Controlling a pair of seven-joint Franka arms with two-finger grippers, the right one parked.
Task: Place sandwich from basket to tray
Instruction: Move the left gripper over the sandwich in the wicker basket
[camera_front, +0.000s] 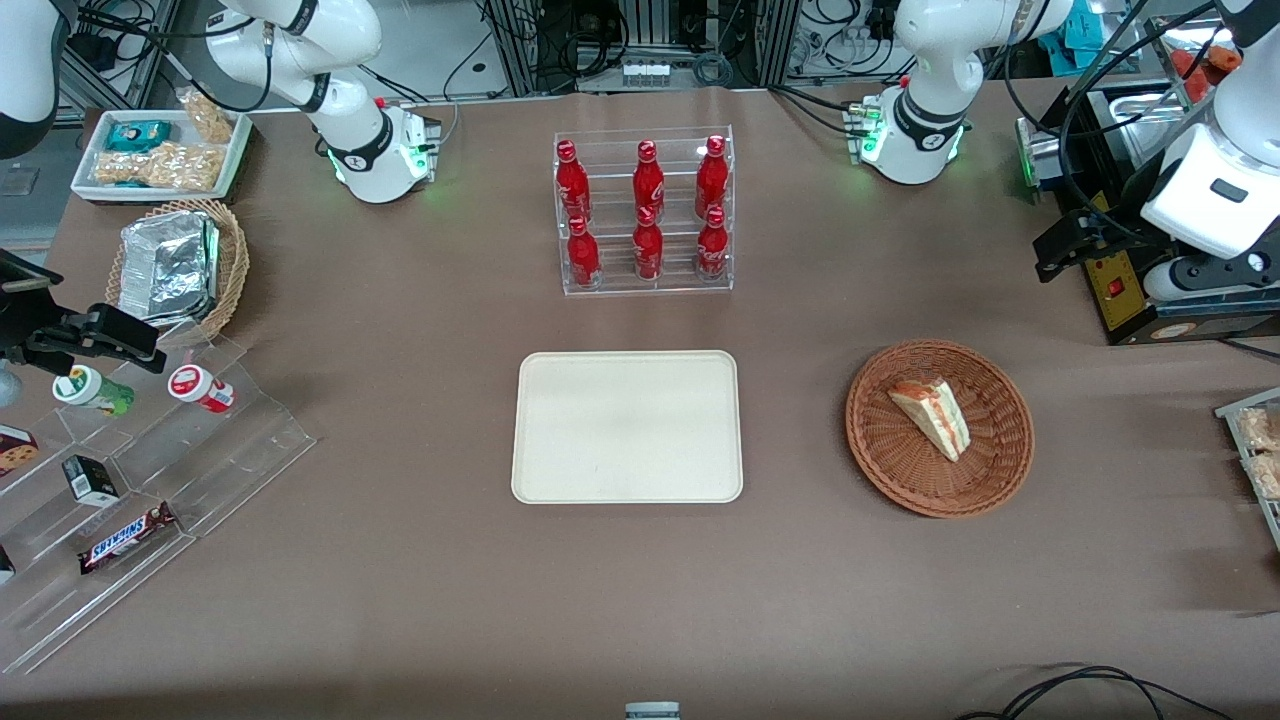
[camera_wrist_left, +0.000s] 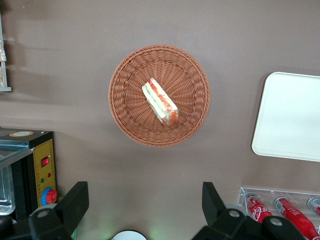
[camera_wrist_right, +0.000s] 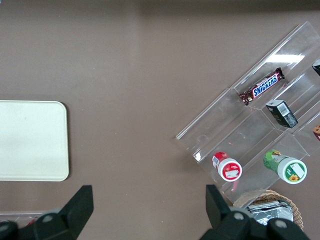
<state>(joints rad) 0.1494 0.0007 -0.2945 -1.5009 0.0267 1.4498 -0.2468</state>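
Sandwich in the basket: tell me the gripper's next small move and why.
Probably lower the gripper straight toward the sandwich, fingers kept open. The wrist view shows both fingers spread wide with nothing between them, high above the table, while the sandwich lies untouched in the middle of the basket. The tray holds nothing yet, so grasping comes first.

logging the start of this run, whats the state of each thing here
sandwich: lying in the basket, wrapped, untouched
basket: on the table, holding only the sandwich
tray: empty, flat on the table
pincer: open, raised above the table near the basket, holding nothing
bottles: upright in the clear rack
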